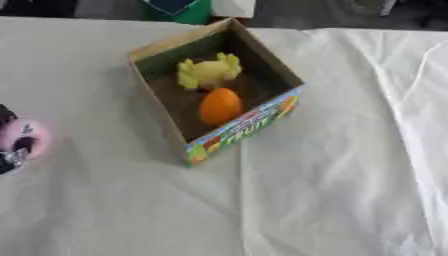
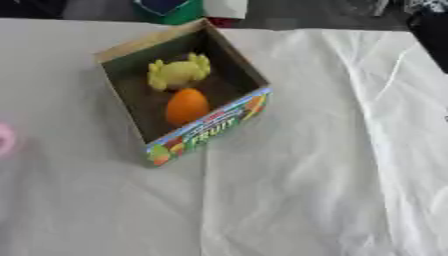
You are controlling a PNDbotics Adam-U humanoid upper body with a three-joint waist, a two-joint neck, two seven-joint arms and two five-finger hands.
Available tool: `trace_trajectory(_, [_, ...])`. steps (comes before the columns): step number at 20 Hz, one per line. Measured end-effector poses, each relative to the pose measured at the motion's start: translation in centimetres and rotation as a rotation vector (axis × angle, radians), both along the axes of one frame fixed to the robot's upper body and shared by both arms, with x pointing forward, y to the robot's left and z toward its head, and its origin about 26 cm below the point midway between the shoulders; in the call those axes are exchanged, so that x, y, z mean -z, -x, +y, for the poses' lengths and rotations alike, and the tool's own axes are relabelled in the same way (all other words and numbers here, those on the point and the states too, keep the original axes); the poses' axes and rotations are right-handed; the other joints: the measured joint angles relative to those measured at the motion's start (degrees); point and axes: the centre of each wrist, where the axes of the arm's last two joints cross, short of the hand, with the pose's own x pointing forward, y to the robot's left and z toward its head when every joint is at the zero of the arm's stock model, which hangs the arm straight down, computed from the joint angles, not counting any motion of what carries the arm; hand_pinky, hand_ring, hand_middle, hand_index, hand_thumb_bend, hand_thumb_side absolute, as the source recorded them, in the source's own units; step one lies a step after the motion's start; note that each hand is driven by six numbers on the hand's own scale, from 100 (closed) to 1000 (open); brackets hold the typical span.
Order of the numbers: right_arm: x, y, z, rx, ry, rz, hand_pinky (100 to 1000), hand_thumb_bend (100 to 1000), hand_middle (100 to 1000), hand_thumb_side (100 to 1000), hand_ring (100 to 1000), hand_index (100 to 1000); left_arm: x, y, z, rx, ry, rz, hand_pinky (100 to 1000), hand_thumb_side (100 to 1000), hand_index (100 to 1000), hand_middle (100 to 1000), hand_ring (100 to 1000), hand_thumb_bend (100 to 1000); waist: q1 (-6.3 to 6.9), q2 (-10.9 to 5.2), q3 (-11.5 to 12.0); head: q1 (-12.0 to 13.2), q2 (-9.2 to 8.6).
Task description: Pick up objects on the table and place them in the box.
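In the left eye view, the box (image 1: 234, 131) stands turned cornerwise near the table's middle, open at the top, its printed front wall facing the near right. Inside lie a yellow toy (image 1: 208, 71) toward the back and an orange egg shape (image 1: 219, 105) just in front of it, touching or nearly so. At the left edge the left hand (image 1: 9, 150) shows, dark, with its fingers round a pink object (image 1: 26, 136); it is well apart from the box. The white cloth (image 1: 332, 190) lies bare and creased before and to the right of the box. Beyond the far table edge stands a green thing (image 1: 179, 10). In the right eye view, only a sliver of pink shows at the left edge, and something dark in the upper right corner cannot be made out; the right hand's fingers are not shown.
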Motion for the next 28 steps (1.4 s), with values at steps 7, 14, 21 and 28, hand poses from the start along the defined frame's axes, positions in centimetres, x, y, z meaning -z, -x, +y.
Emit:
trace_trajectory(7, [0.1,0.0,0.0,0.001,-0.001,0.003,700,100,605,716,726,766,-0.5,0.3,-0.7,0.024,0.068,-0.02,371,309,568,506,576,100,0.2,-0.02,0.38,0.17,0.02])
trace_trajectory(14, [0.1,0.0,0.0,0.003,-0.002,0.003,700,100,604,716,725,765,-2.7,1.1,-2.4,0.043,0.093,-0.162,327,346,548,486,534,100,0.61,-0.23,0.6,-0.69,0.02])
trace_trajectory(21, [0.2,0.0,-0.1,0.007,-0.004,0.005,699,100,603,716,725,765,-5.7,2.3,-4.6,0.102,0.105,-0.294,303,371,540,476,513,100,1.07,-0.54,0.6,-1.54,0.03])
trace_trajectory(28, [0.2,0.0,-0.1,0.007,-0.004,0.005,699,100,602,714,725,764,-9.0,2.8,-7.1,0.189,0.124,-0.408,301,380,540,475,515,100,1.71,-0.9,0.25,-1.63,0.04])
